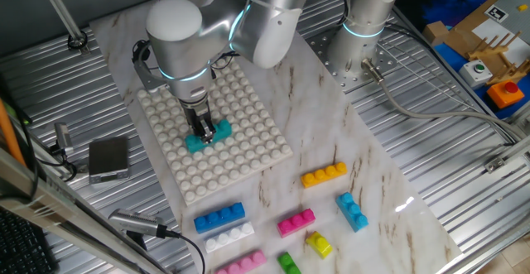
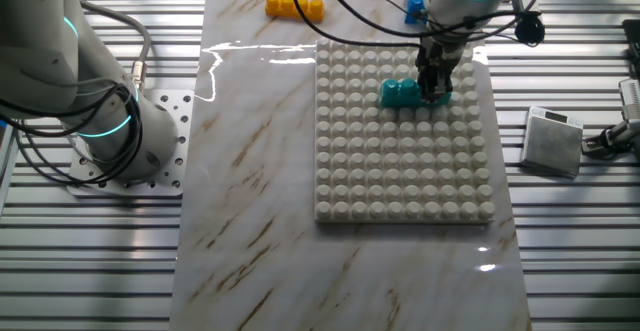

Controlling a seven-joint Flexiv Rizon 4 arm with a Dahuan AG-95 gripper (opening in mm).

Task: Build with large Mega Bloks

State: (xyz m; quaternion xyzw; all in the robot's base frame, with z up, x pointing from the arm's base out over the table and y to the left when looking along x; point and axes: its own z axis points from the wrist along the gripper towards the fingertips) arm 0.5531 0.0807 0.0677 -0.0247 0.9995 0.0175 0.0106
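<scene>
A teal Mega Blok (image 1: 195, 144) rests on the white studded baseplate (image 1: 248, 108), near its middle. My gripper (image 1: 204, 133) reaches straight down onto it, its fingers closed around the brick's narrow sides. In the other fixed view the teal brick (image 2: 398, 94) lies on the baseplate (image 2: 400, 181) with the gripper (image 2: 435, 93) at its right end. Loose bricks lie on the marble in front of the plate: orange (image 1: 324, 175), light blue (image 1: 352, 210), blue (image 1: 219, 218), white (image 1: 229, 237), magenta (image 1: 296, 222), yellow (image 1: 319, 243), green (image 1: 288, 263), pink (image 1: 240, 263).
The arm's base (image 1: 364, 34) stands at the back of the marble board. A small grey box (image 1: 108, 158) with cables lies left of the baseplate. Ribbed metal surrounds the board, and boxes (image 1: 484, 34) sit at the far right.
</scene>
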